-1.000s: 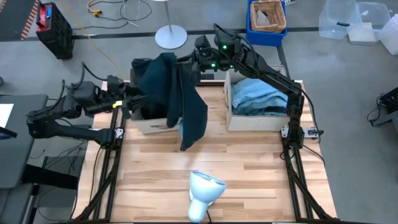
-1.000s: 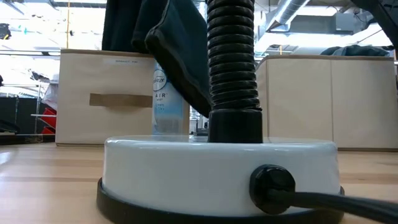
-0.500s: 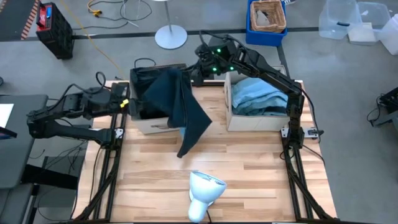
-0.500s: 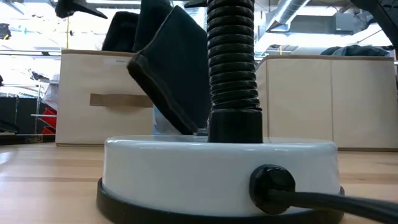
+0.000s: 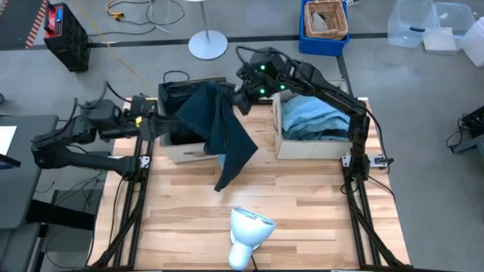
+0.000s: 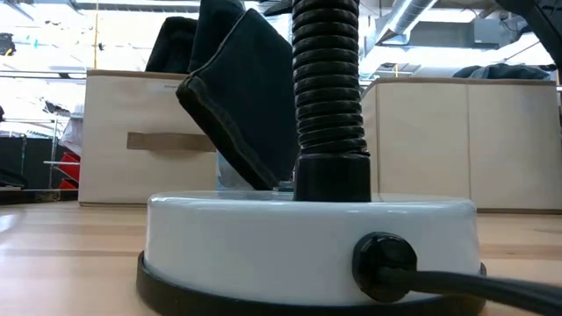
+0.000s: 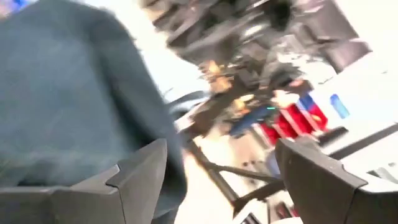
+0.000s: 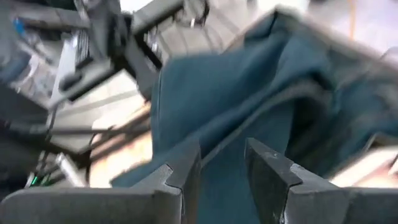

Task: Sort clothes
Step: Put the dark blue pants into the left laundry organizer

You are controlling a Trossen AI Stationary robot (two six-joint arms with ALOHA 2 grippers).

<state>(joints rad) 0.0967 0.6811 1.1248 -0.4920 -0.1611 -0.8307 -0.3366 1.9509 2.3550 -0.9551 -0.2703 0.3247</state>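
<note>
A dark teal-black garment point(image 5: 219, 125) lies draped over the right front rim of the left beige box point(image 5: 181, 151). Its lower end point(image 5: 227, 180) reaches the table. In the low view the garment point(image 6: 241, 96) hangs in front of that box. My right gripper point(image 5: 243, 102) is partly open and empty just beyond the garment's upper right edge point(image 8: 236, 87). My left gripper point(image 5: 156, 126) is open and empty at the box's left wall, with the garment point(image 7: 68, 93) close beside it. Turquoise and grey-blue clothes point(image 5: 311, 117) lie in the right beige box point(image 5: 302, 147).
A white lamp point(image 5: 249, 234) stands at the table's near middle. Its base point(image 6: 307, 237) and black ribbed neck point(image 6: 329, 88) fill the low view. The two boxes stand along the far edge, with bare wood point(image 5: 302, 196) in front of them.
The dark garment, already hanging over the left box a second ago, has shifted a little and still lies draped over the box's front rim with its end on the table. My right gripper has moved slightly toward the near edge. My left gripper drew back left, then returned to the box.
</note>
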